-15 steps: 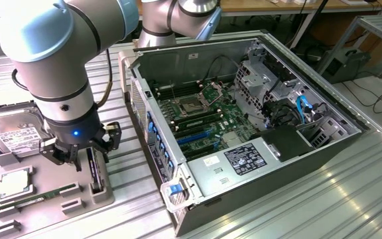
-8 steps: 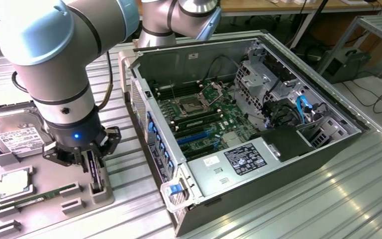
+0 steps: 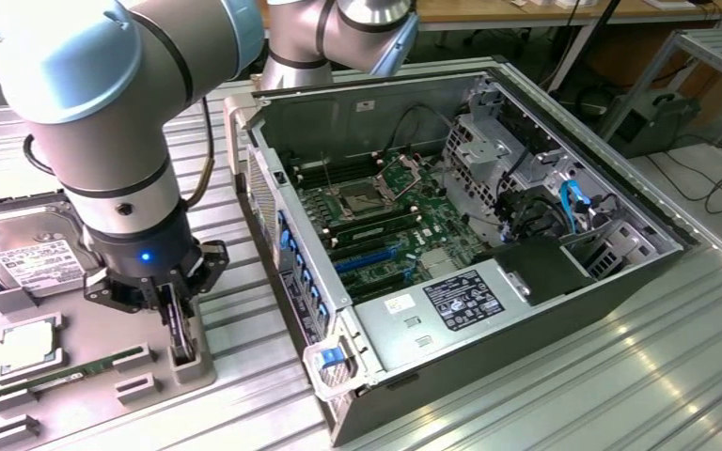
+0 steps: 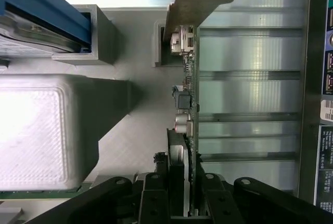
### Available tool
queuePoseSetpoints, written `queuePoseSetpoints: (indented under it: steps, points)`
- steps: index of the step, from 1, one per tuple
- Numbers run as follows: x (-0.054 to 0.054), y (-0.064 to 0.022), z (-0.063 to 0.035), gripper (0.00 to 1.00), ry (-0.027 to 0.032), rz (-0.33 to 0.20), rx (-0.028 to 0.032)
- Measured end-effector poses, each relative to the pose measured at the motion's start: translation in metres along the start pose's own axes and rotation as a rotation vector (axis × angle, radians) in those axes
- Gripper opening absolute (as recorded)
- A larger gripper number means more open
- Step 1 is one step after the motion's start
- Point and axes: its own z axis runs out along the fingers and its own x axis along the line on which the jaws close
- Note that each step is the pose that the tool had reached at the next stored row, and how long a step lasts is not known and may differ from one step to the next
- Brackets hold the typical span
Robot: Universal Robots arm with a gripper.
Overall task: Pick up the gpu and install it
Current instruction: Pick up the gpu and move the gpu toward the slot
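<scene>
"One check: is the gpu [image 3: 183, 343] installed?"
"Negative. It stands on edge in the fixture [image 3: 86, 340] on the table [image 3: 255, 381], the hand [image 3: 176, 327] gripping it. On the exterior view's right, the open case [image 3: 612, 174] holds no card."
</scene>
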Motion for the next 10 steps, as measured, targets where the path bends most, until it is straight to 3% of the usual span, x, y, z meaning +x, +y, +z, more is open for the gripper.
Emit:
queuePoseSetpoints:
  steps: [10]
  points:
    - [-0.0006,0.0000,0.0000,0.28,0.0000,0.000,0.0001]
